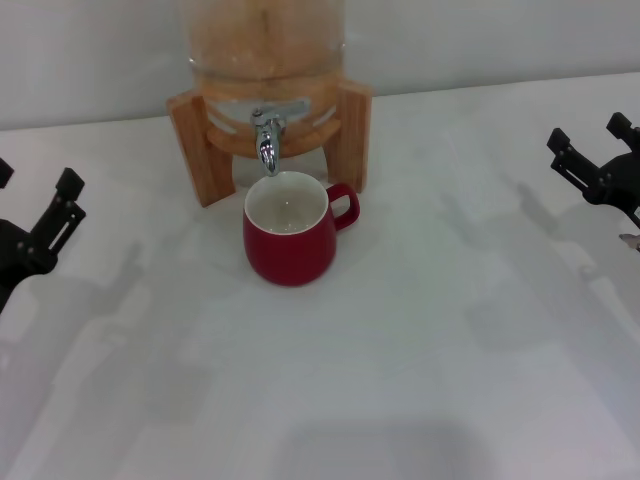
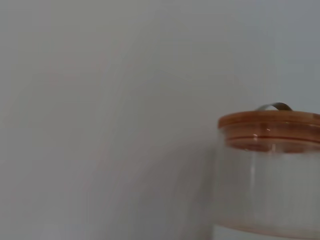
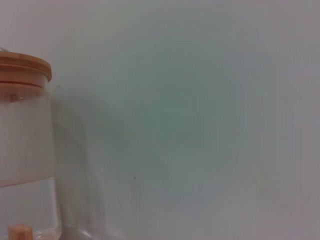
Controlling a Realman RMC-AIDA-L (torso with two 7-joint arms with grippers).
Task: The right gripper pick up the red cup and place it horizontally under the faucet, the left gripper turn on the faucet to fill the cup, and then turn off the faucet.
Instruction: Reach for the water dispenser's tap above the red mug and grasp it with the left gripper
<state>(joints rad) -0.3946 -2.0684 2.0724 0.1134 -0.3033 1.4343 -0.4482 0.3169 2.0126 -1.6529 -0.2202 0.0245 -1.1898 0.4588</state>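
- You have one squat dark-red ceramic cup (image 1: 290,235) with a white inside, upright on the white table (image 1: 420,340), directly under the spout, handle toward the robot's right.
- One shiny chrome faucet (image 1: 268,132) juts from one glass dispenser (image 2: 270,170) in a wooden stand (image 1: 195,145).
- Your black left gripper (image 1: 45,225) hangs at the table's left edge, fingers spread, holding nothing.
- Your black right gripper (image 1: 590,150) sits far right, likewise spread and empty.
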